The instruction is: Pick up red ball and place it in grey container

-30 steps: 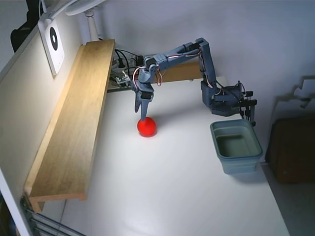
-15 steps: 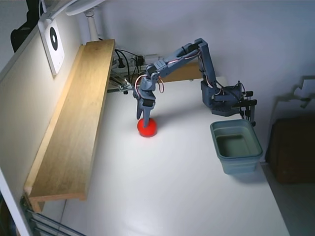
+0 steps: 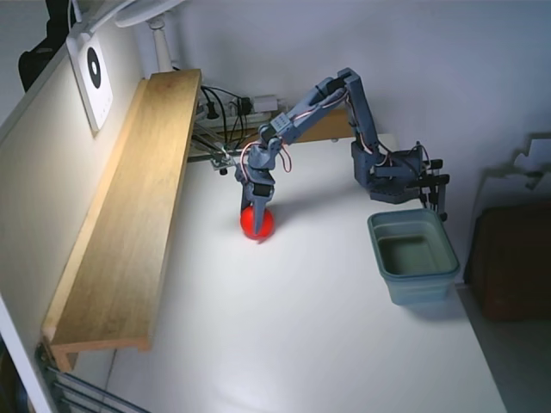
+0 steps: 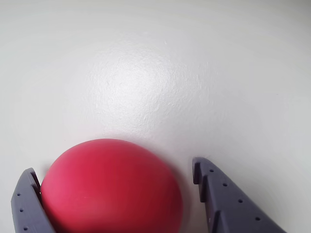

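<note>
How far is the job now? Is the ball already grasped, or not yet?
Done: the gripper has reached the ball, which sits between its fingers on the table. In hand: the grasp. The wrist view shows one finger touching the ball and a gap at the other, so it is not closed. Left: lifting, carrying, and dropping into the container, which looks empty.

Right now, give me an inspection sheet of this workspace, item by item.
Surface: white table, glossy.
Job's things: red ball on the table; grey container to its right in the fixed view, looks empty.
Clutter: nothing seen.
Grippers: gripper open around the ball; left finger touching it, right finger apart.
Cables: black cables at the table's back edge.
Surroundings: wooden shelf along the left, target card on the wall.
</note>
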You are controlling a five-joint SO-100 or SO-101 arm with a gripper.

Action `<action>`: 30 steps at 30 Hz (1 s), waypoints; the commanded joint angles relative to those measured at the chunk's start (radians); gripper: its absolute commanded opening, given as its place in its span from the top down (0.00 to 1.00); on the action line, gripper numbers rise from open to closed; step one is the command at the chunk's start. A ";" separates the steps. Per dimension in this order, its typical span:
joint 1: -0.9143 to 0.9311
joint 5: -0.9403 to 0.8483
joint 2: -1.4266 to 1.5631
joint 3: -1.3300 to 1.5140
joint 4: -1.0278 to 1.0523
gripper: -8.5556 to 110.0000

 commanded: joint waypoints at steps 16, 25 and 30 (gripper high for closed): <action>0.018 0.002 0.010 0.011 -0.008 0.73; 0.018 0.002 0.010 0.011 -0.008 0.73; 0.018 0.002 0.010 0.011 -0.008 0.73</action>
